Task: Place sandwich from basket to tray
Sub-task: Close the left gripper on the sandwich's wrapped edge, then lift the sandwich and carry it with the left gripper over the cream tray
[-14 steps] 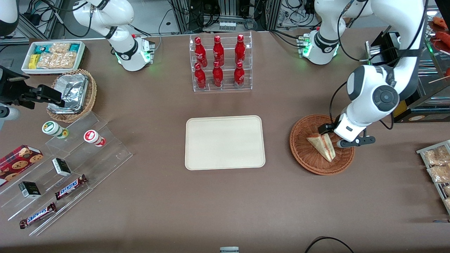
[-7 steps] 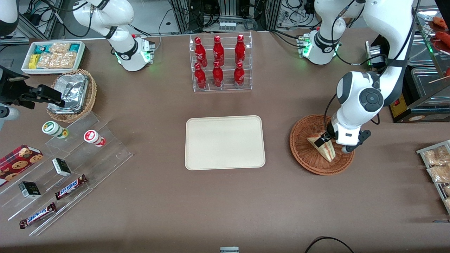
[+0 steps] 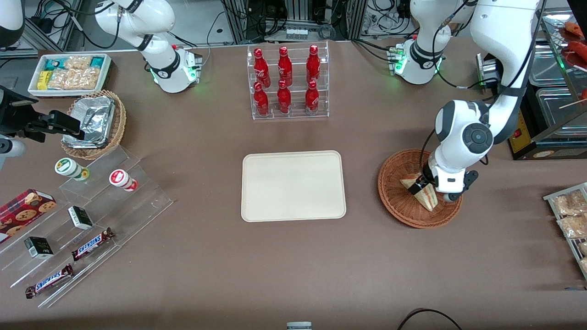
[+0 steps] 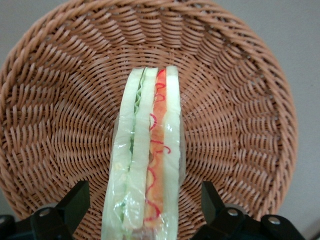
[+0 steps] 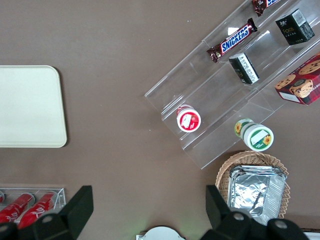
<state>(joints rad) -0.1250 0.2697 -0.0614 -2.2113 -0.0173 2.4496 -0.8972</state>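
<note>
the small triangular sandwich (image 4: 147, 160), pale bread with green and red filling layers, stands on its edge inside the round reddish-brown wicker basket (image 4: 240, 100), near the middle of the bare woven floor. the basket sits on the brown desk (image 3: 293, 256) toward the working arm's end, well apart from the flat cream rectangular tray (image 3: 293, 185) at the desk's middle, which carries nothing.

the left arm's hand (image 4: 145, 210) is low over the basket, spread wide, one finger on each flat bread face of the wedge with a gap on both sides; nothing is pinched yet.

the sandwich looks light and soft, wrapped in thin glossy film, so it would likely squash under hard pressure and could slip along the wrap. the sensible hold is across the two bread faces at the thick end, closing gently until the layers press together, then lifting straight up clear of the basket rim.
</note>
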